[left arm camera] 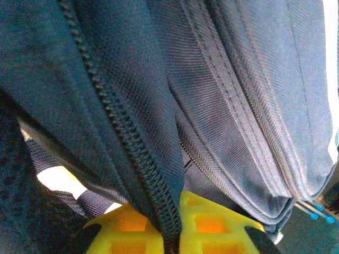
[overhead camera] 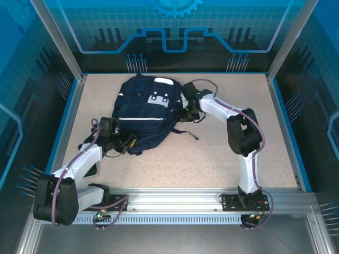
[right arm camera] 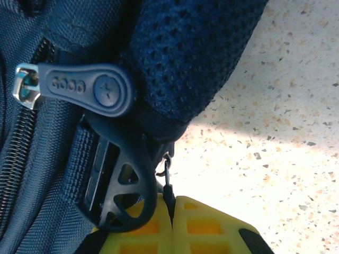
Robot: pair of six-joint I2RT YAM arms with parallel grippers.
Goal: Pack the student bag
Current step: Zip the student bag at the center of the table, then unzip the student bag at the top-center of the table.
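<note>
The right fingers (right arm camera: 204, 225) are pressed together on a thin dark cord (right arm camera: 168, 191) hanging from a small ring at the edge of the bag (overhead camera: 144, 114). So little of the cord is caught that a hard pull would likely slip it out. The left fingers (left arm camera: 212, 225) pinch the fabric edge along a zip (left arm camera: 132, 148). If the 2 arms tug unevenly, the soft bag may slide across the desk (overhead camera: 222, 153) or bunch up rather than open. The cord could also snag on the black buckle (right arm camera: 119, 182) just beside it. The bag lies flat mid-desk between both arms. It is navy, with thin white stripes, a pale patch on the front, and straps trailing toward the near side.
</note>
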